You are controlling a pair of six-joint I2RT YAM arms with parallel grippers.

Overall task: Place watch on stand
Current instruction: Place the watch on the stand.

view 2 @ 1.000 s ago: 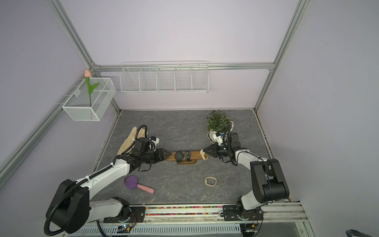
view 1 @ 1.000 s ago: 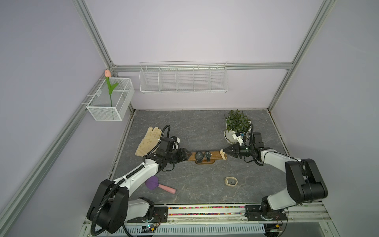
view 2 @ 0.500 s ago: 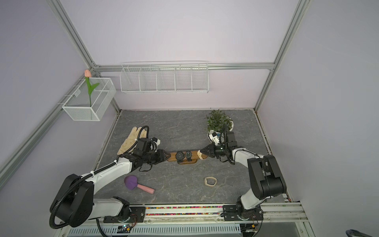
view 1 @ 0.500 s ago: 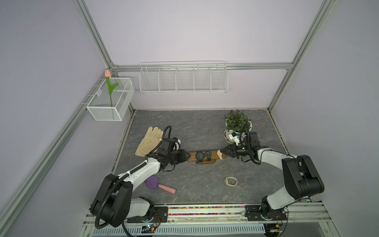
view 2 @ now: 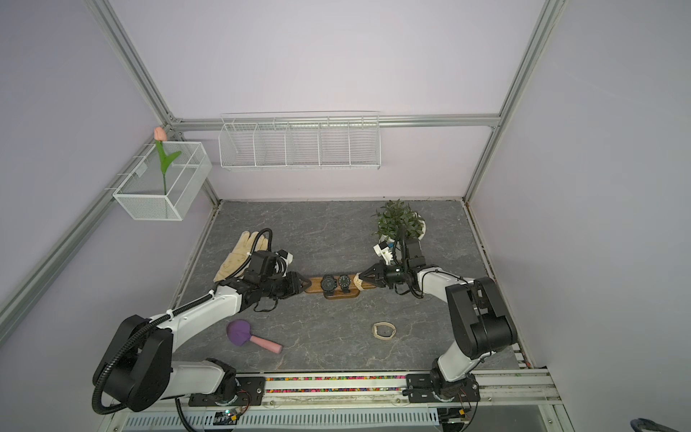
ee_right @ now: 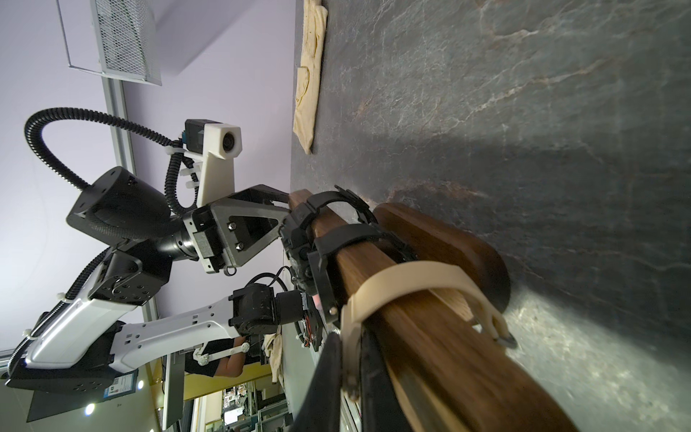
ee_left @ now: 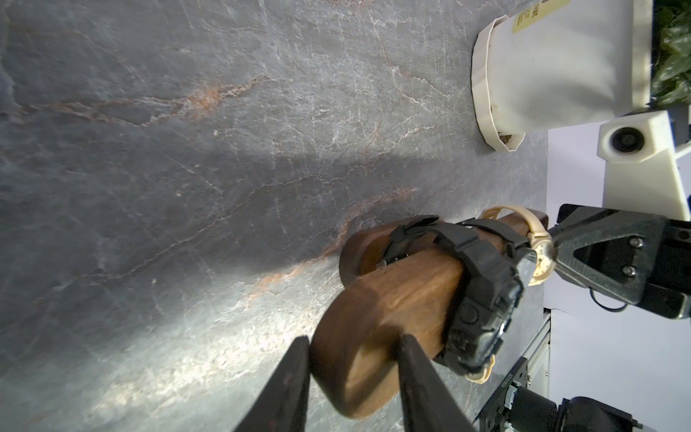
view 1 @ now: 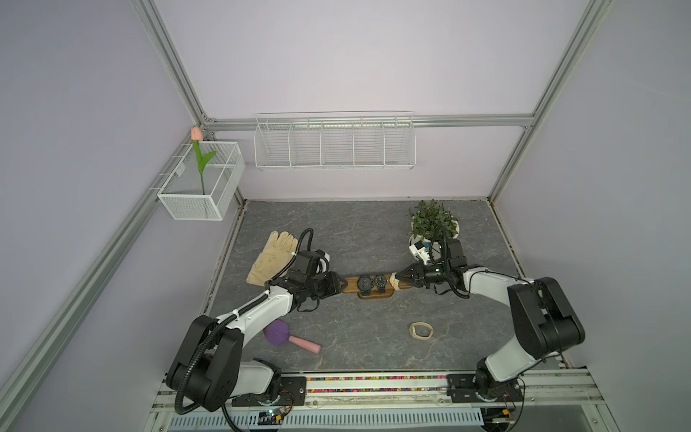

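The left gripper (view 1: 342, 286) is clamping the stand's (view 1: 350, 289) left end while the right gripper (view 1: 398, 279) is tightly pinching the beige watch (ee_right: 411, 276).

Stand (view 1: 351, 290) with 2 black watches (view 1: 365, 283) and 1 beige watch (view 1: 393, 280), between left tool (view 1: 339, 286) and right tool (view 1: 401, 278).

A robotics lab cell: aluminium frame (view 1: 467, 120), lilac panel walls (view 1: 355, 56), arms (view 1: 261, 310) on a rail (view 1: 374, 383)

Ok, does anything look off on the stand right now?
Yes: the beige watch on the stand looks askew near the bar's end, its strap slanted and its buckle end hanging loose, with the right gripper pinching it. A second beige watch lies loose on the table.
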